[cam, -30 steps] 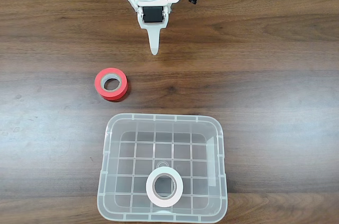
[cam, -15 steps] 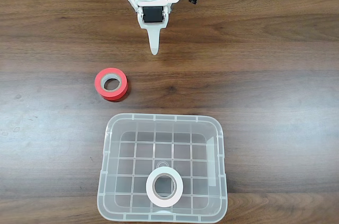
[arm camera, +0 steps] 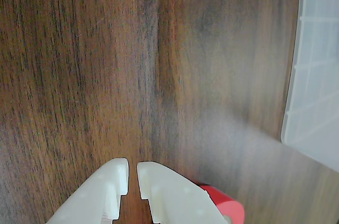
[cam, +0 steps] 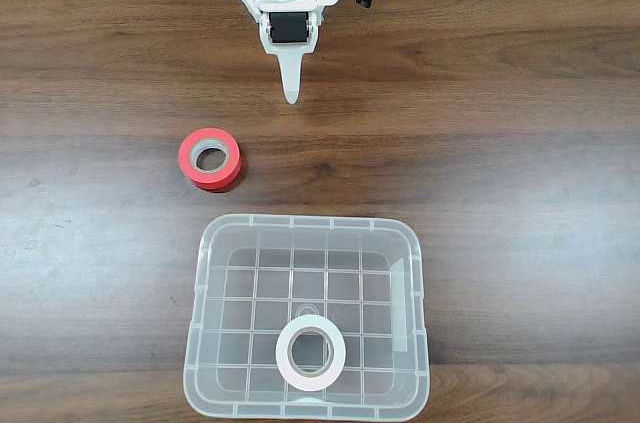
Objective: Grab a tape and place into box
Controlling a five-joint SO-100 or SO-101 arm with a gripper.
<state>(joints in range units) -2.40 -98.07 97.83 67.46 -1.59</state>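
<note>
The white tape roll (cam: 311,352) lies flat on the grid bottom of the clear plastic box (cam: 205,278), near its front wall in the fixed view. My white gripper (cam: 292,95) hangs at the far edge of the table, well away from the box, its fingers together and holding nothing. In the wrist view the gripper (arm camera: 132,167) shows two white fingers nearly touching over bare wood, with the box's corner (arm camera: 312,75) at the right edge.
A red tape roll (cam: 210,158) with a grey core lies on the wooden table (cam: 520,143) between the gripper and the box's far left corner; its edge (arm camera: 225,205) peeks out beside my fingers in the wrist view. Cables run along the table's far edge.
</note>
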